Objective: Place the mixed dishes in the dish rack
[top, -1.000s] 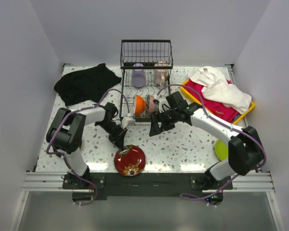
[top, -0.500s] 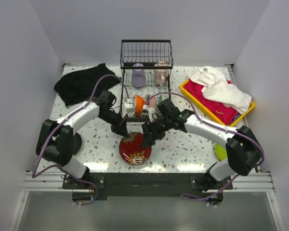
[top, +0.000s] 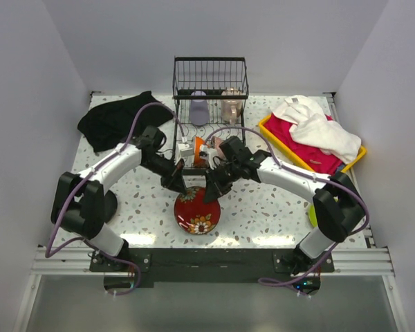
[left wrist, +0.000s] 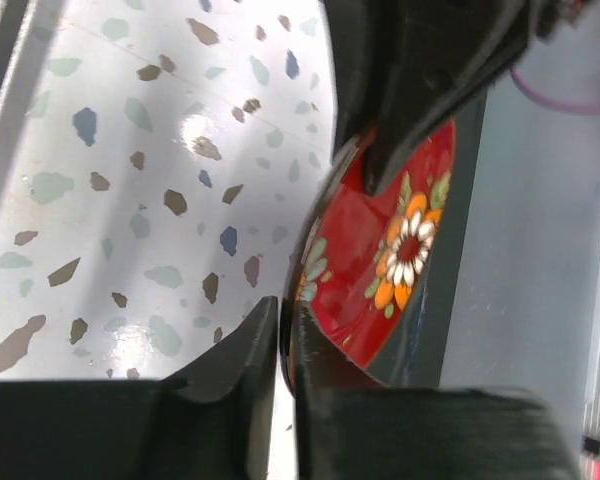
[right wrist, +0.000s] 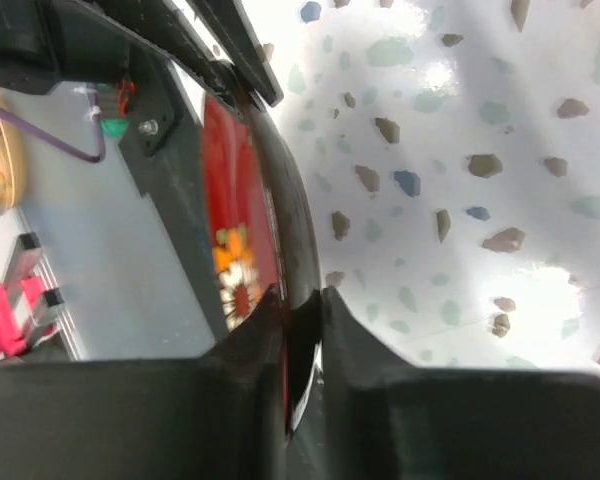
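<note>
The left gripper (top: 179,185) is clamped on the rim of the red floral bowl (top: 198,214) — in its wrist view the two black fingers (left wrist: 230,370) stand almost together, with only the thin edge of the bowl (left wrist: 400,240) pinched between them, and the flower painted inside lies just ahead and to the right of the tips. The right gripper (top: 209,193) has hold of the same bowl at another point on the rim; its wrist camera shows the fingers (right wrist: 255,330) drawn in tight on the dark edge, with the red inside of the bowl (right wrist: 235,180) running away from the tips to the left. Seen from above, the two sets of fingertips sit close to each other on the far part of the rim, and the bowl hangs out from them toward the arm bases, its inside turned up. I cannot tell whether it clears the speckled table (top: 263,207). Just behind both grippers stands the dish rack (top: 210,83) — an orange bowl (top: 200,148) on edge in its lower grid, a lavender mug (top: 198,109) and a pinkish mug (top: 231,105) farther back.
</note>
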`<act>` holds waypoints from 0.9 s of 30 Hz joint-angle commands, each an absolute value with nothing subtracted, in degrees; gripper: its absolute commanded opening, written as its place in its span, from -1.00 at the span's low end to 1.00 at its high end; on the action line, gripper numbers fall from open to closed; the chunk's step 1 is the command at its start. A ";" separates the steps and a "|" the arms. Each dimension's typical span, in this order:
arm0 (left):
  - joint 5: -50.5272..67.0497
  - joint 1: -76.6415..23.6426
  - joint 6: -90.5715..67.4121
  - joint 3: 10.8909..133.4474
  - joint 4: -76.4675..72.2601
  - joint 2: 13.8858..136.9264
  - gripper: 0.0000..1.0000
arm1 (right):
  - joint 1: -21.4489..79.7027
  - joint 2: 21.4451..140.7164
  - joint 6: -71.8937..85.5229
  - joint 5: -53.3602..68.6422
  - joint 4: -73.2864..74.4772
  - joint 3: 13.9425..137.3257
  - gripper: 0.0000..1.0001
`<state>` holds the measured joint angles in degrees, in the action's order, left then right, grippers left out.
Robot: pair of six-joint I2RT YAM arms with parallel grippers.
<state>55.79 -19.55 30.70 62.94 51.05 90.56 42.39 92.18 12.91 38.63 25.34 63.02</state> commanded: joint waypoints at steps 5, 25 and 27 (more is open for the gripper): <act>52.56 -14.60 13.48 79.34 34.83 87.98 -0.16 | 41.75 85.96 3.63 35.87 37.77 72.15 -1.00; 16.44 -5.27 -11.42 56.26 -0.79 84.54 -1.00 | 38.85 79.44 -0.26 -10.92 19.34 100.98 -1.00; 17.31 -5.27 -11.43 55.81 -1.31 85.86 -1.00 | 38.85 81.11 2.02 -17.20 17.58 103.87 -1.00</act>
